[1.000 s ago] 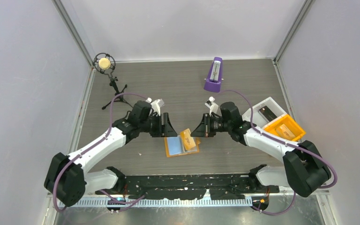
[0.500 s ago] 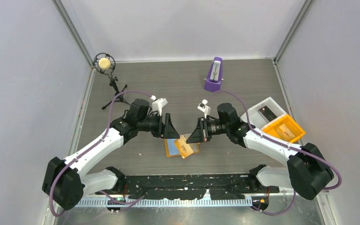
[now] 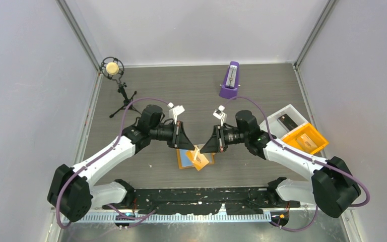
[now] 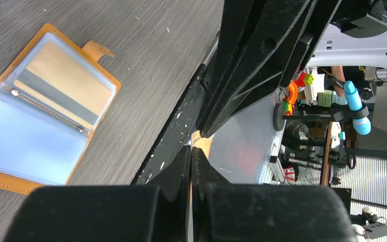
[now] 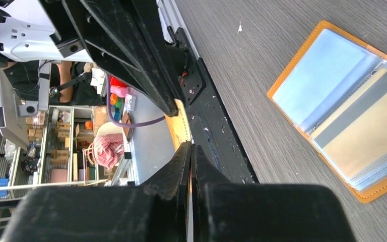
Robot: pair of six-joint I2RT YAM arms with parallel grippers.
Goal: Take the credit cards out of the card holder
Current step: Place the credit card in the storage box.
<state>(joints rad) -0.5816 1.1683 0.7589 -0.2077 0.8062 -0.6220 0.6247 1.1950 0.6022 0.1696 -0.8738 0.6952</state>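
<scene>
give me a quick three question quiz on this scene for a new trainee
1. True or false: the card holder is folded shut.
2. The card lifted above the holder is pinched by: A the left gripper alone, B the right gripper alone, C both grippers.
3. What colour is the metronome at the far side?

Key: 1 false, it lies open. 2 C. 3 purple.

Grey wood-grain table [image 3: 191, 85]; pale lilac walls [image 3: 30, 101]
</scene>
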